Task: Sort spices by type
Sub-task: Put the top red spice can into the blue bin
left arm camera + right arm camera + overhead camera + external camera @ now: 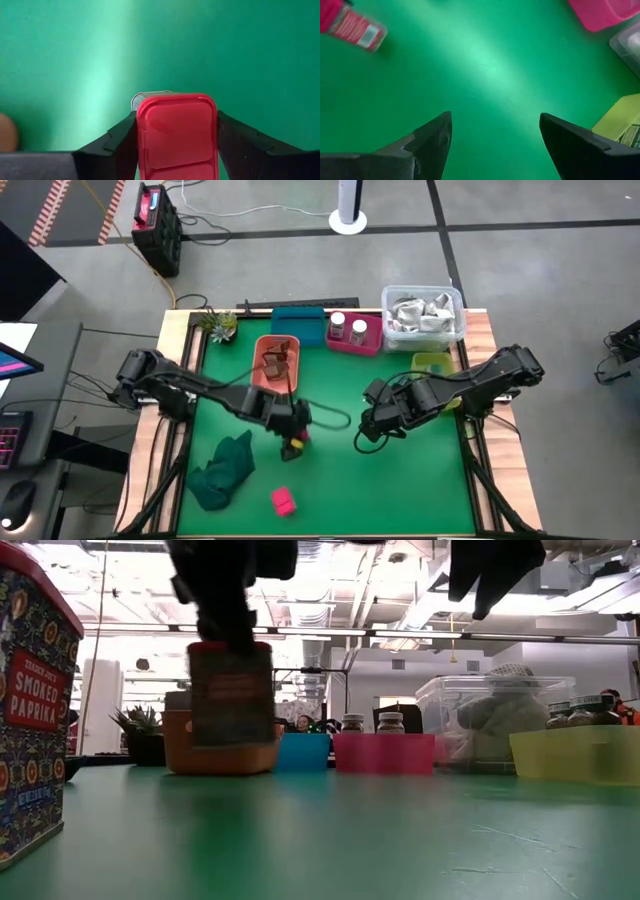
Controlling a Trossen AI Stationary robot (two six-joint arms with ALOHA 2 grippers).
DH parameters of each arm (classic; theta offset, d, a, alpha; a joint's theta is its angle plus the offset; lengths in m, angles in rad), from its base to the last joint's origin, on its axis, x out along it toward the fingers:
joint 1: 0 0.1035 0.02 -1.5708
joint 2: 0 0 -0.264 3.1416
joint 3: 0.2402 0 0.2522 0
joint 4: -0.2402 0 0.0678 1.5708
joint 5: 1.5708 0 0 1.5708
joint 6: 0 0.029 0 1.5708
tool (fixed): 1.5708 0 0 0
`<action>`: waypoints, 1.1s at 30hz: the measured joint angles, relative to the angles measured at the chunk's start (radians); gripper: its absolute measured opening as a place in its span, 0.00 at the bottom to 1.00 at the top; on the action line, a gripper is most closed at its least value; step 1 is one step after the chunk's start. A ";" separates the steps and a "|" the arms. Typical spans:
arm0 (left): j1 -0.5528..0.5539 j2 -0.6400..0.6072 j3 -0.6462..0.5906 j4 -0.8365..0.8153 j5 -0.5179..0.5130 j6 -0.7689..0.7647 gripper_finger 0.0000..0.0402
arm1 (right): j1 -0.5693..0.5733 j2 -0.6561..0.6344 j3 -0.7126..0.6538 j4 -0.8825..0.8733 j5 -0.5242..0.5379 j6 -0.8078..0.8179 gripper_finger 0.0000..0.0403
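Red-lidded tin (176, 135) is pinched in the left tool (292, 423) above mid-bench, seemingly being carried to a bin; next it likely needs lowering into the empty blue bin; second tin (283, 501) waits near the front edge; right tool (492, 140) hangs spread, empty.

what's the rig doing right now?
Sorting spices into bins. The left pincer is shut on a red-lidded tin, held above the green mat near the table's middle, just in front of the orange bin. The right pincer hangs open and empty over the mat. Two jars already sit in the pink bin; another tin lies on the mat near the front edge, beside a green cloth.
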 joint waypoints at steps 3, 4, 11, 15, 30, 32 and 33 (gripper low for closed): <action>0.058 -0.024 0.000 0.000 0.017 0.009 0.54 | 0.000 0.000 0.000 -0.005 0.000 0.025 0.81; 0.076 -0.030 0.000 0.001 0.024 0.014 0.54 | 0.000 0.000 0.000 -0.009 -0.001 0.036 0.81; 0.197 -0.037 0.076 -0.035 0.052 0.074 0.54 | -0.026 -0.002 -0.041 0.022 -0.092 0.064 0.81; 0.274 -0.037 0.138 -0.060 0.074 0.098 0.54 | -0.038 -0.001 -0.123 0.117 -0.148 0.065 0.81; 0.591 -0.037 0.281 -0.103 0.103 0.157 0.54 | -0.015 0.000 -0.224 0.279 -0.185 0.119 0.81; 0.648 -0.037 0.281 -0.103 0.106 0.157 0.54 | -0.009 -0.001 -0.224 0.301 -0.185 0.116 0.81; 0.676 -0.036 0.281 -0.103 0.106 0.157 0.54 | -0.009 -0.001 -0.224 0.306 -0.185 0.116 0.81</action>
